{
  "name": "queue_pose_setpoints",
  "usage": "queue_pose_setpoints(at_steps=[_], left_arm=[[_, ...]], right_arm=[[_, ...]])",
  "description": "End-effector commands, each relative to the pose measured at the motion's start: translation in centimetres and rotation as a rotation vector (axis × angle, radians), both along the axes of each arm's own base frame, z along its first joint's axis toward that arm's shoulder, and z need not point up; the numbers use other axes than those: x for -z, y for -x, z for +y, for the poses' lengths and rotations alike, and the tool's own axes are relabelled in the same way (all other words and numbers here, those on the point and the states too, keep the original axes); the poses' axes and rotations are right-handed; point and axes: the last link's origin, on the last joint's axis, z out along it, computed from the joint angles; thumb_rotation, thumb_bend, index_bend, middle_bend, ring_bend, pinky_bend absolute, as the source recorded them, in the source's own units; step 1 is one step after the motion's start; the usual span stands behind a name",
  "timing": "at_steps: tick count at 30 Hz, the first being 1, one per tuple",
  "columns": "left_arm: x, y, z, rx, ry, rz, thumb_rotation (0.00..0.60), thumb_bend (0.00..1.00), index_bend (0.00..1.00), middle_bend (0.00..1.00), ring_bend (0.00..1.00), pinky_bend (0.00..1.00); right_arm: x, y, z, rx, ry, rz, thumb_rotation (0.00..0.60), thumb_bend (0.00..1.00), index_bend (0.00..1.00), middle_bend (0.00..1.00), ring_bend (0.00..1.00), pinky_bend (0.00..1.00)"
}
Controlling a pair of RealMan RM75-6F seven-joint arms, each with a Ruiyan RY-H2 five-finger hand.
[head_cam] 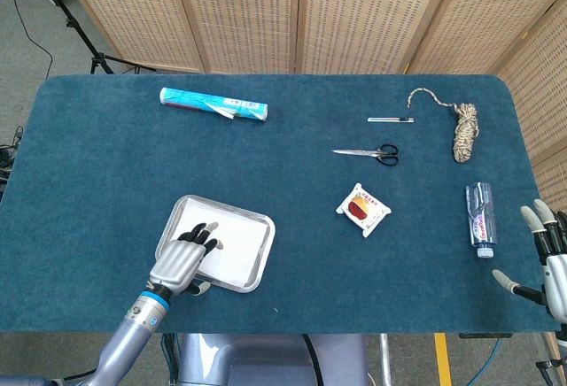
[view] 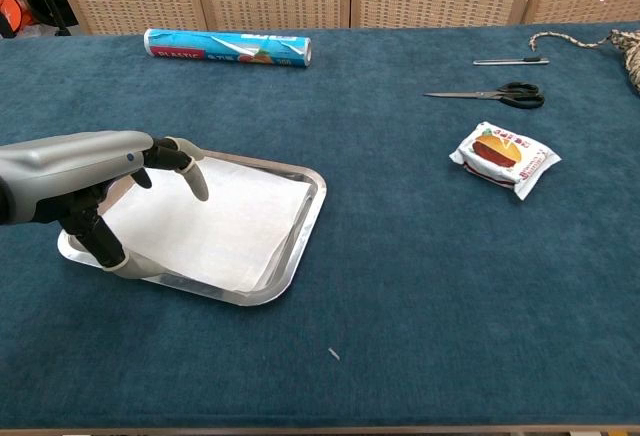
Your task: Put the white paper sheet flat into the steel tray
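Already we have the white paper sheet [view: 215, 221] lying flat inside the steel tray [view: 300, 241], our left hand [view: 85, 171] hovering over its near-left corner, fingers spread, holding nothing. Next we judge our left hand still has to close in on the paper at the tray's near edge. Our right hand [head_cam: 549, 258] idles released; the snack packet [view: 505, 159] and scissors [view: 490, 94] lie well apart.
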Motion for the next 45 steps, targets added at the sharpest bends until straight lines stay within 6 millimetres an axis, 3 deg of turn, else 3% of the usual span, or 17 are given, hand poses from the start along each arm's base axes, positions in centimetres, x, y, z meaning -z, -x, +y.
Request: queue_pose_setpoints(at_steps=[1, 5, 14, 16, 19, 20, 23, 45], left_arm=[[0.1, -0.3, 0.0, -0.010, 0.020, -0.010, 0.600, 0.14, 0.29, 0.05, 0.01, 0.20], [-0.1, -0.5, 0.0, -0.023, 0.036, -0.023, 0.600, 0.06, 0.29, 0.03, 0.01, 0.20], [-0.2, -0.6, 0.1, -0.030, 0.037, -0.020, 0.598, 0.11, 0.29, 0.00, 0.00, 0.20], [-0.2, -0.6, 0.1, -0.027, 0.040, -0.021, 0.547, 0.11, 0.28, 0.00, 0.00, 0.18], [-0.3, -0.6, 0.0, -0.017, 0.053, -0.014, 0.313, 0.10, 0.23, 0.00, 0.00, 0.15], [-0.3, -0.6, 0.0, -0.013, 0.058, -0.009, 0.266, 0.08, 0.21, 0.00, 0.00, 0.13], [-0.4, -0.5, 0.1, -0.006, 0.064, 0.011, 0.226, 0.05, 0.19, 0.00, 0.00, 0.11], [0.8, -0.4, 0.0, -0.066, 0.142, 0.097, 0.216, 0.04, 0.19, 0.00, 0.00, 0.10]], right_arm=[[0.0, 0.0, 0.0, 0.001, 0.001, -0.001, 0.600, 0.00, 0.00, 0.00, 0.00, 0.00], [0.0, 0.0, 0.0, 0.000, 0.001, 0.000, 0.600, 0.00, 0.00, 0.00, 0.00, 0.00], [0.0, 0.0, 0.0, -0.002, 0.001, 0.002, 0.600, 0.00, 0.00, 0.00, 0.00, 0.00], [0.0, 0.0, 0.0, -0.003, 0.001, 0.001, 0.600, 0.00, 0.00, 0.00, 0.00, 0.00], [0.0, 0.0, 0.0, -0.002, 0.002, 0.000, 0.600, 0.00, 0.00, 0.00, 0.00, 0.00], [0.0, 0.0, 0.0, -0.002, 0.002, 0.000, 0.600, 0.00, 0.00, 0.00, 0.00, 0.00], [0.0, 0.0, 0.0, -0.002, 0.003, -0.001, 0.600, 0.00, 0.00, 0.00, 0.00, 0.00], [-0.1, 0.0, 0.0, -0.006, 0.007, -0.006, 0.600, 0.00, 0.00, 0.00, 0.00, 0.00]])
